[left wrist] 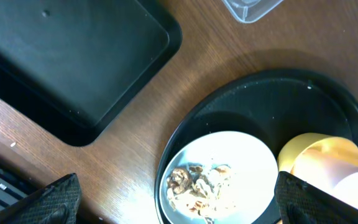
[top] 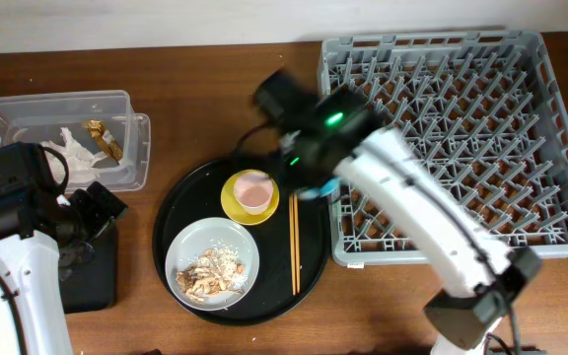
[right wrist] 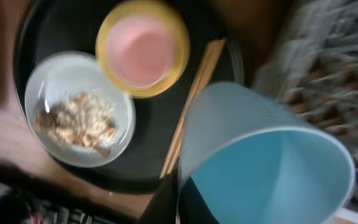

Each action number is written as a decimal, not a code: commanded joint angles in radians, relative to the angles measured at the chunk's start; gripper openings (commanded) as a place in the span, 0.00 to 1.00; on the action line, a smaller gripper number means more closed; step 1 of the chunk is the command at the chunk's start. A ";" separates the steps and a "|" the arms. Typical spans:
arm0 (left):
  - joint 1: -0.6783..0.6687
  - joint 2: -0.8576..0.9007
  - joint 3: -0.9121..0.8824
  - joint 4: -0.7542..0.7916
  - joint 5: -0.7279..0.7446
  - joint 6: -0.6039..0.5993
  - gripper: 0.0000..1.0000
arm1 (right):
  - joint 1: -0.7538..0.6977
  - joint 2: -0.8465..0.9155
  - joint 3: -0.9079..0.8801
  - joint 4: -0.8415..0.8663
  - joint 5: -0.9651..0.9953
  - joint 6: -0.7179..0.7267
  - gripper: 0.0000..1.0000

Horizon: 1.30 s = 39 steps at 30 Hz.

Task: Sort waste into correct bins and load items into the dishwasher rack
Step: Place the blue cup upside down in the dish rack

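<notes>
My right gripper [top: 309, 182] [right wrist: 180, 198] is shut on the rim of the light blue cup [right wrist: 269, 158] [top: 316, 194] and holds it above the round tray's right edge, beside the grey dishwasher rack [top: 442, 128] [right wrist: 337, 59]. The pink cup [top: 253, 191] [right wrist: 143, 48] sits in the yellow bowl [top: 235, 203] [left wrist: 316, 149]. The grey plate [top: 190, 247] [left wrist: 253, 162] [right wrist: 55, 81] holds food scraps [top: 210, 268] [left wrist: 197, 183]. Chopsticks [top: 295, 242] [right wrist: 194, 93] lie on the tray. My left gripper [top: 95, 209] [left wrist: 185, 208] is open and empty, between the flat black tray [top: 92, 271] [left wrist: 67, 50] and the plate.
The clear box [top: 126, 104] at back left holds white napkins [top: 72, 153] and the gold-brown wrapper [top: 102, 138]; its corner shows in the left wrist view [left wrist: 250, 7]. Bowl, plate and chopsticks rest on a large round black tray [top: 185, 197]. The rack holds nothing that I can see.
</notes>
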 commanded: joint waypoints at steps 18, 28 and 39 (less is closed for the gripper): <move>0.004 -0.004 0.011 0.002 -0.005 -0.006 0.99 | -0.958 0.153 -0.419 0.583 -1.288 -0.340 0.04; 0.004 -0.004 0.011 0.002 -0.005 -0.005 0.99 | -0.964 0.284 -0.420 0.505 -1.316 -0.344 0.04; 0.004 -0.004 0.011 0.002 -0.005 -0.006 0.99 | -1.135 0.076 -0.383 0.349 -0.880 -0.341 0.18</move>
